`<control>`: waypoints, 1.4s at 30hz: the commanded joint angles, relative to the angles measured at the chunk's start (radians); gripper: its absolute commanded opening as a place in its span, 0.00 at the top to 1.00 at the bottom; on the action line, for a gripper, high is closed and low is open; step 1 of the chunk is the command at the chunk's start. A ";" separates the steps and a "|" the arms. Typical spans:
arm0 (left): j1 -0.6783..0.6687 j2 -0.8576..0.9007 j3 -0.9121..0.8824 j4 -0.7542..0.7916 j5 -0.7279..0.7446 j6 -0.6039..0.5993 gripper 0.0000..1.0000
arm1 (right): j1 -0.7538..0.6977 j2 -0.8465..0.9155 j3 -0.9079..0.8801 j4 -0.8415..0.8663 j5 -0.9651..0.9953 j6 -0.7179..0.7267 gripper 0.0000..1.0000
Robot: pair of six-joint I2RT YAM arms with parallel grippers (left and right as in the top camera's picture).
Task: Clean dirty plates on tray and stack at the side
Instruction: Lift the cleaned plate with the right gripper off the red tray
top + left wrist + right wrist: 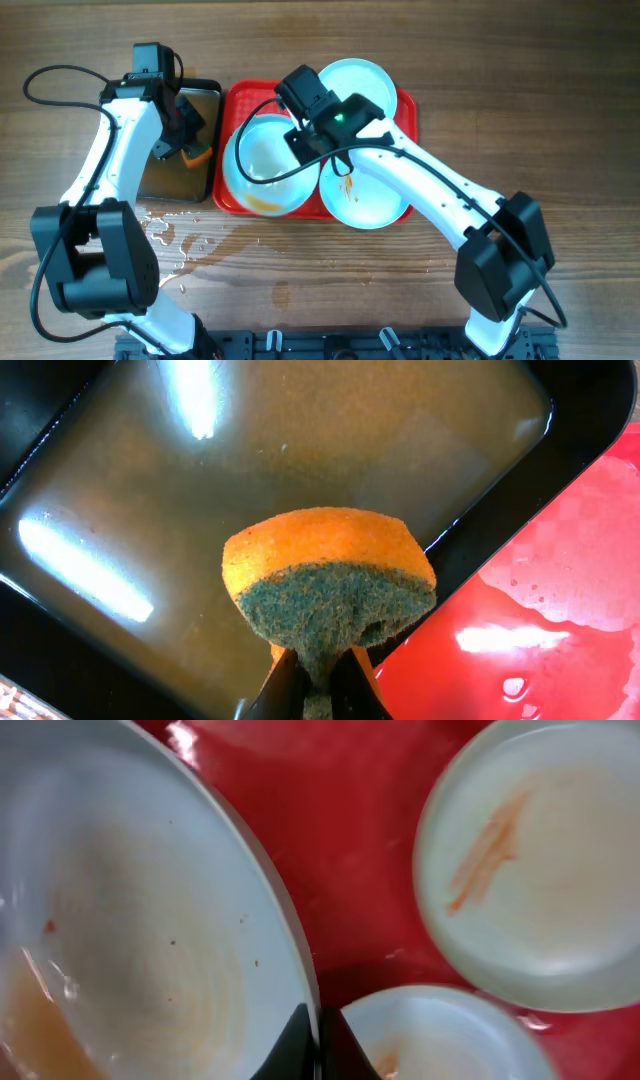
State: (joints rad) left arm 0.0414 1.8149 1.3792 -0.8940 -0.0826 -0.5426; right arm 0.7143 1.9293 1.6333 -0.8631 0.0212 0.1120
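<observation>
Now the right gripper point(318, 1042) pinches the rim of one round pale blue-white plate point(150, 920) at the left of the red rectangular plastic tray point(350, 840), two streaked plates point(540, 870) point(440, 1040) lying beside it, while the left gripper point(318, 672) clamps an orange-and-green sponge point(328, 575) above the black pan of brownish water point(585, 410)

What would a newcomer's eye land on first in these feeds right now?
Probably the red tray mid-table with its three pale plates. The right end effector pinches the rim of the left plate, which carries an orange-brown smear, while a second plate and a third plate show orange streaks. Next, the left end effector holds an orange-and-green sponge over the brownish water in the black pan beside the tray.
</observation>
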 commanded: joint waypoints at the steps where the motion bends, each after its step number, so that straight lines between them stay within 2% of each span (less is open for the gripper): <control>1: 0.001 0.005 0.014 0.003 -0.021 0.015 0.96 | -0.051 0.002 0.005 -0.070 -0.372 0.057 0.96; 9: 0.001 0.005 0.014 0.003 -0.020 0.015 0.96 | -0.145 0.004 0.005 -0.217 -0.470 0.094 0.96; 21: 0.001 0.005 0.014 0.003 -0.020 0.015 0.96 | -0.153 0.122 0.004 -0.251 -0.435 0.051 0.96; 29: 0.001 0.005 0.014 0.003 -0.020 0.015 0.96 | -0.154 0.114 0.067 -0.166 0.069 0.160 0.96; 42: 0.001 0.005 0.014 0.003 -0.020 0.011 0.96 | -0.043 0.100 0.076 -0.008 0.569 0.177 0.96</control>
State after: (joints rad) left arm 0.0414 1.8156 1.3792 -0.8936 -0.0853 -0.5426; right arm 0.6231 2.0502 1.6821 -0.8936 0.3706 0.2699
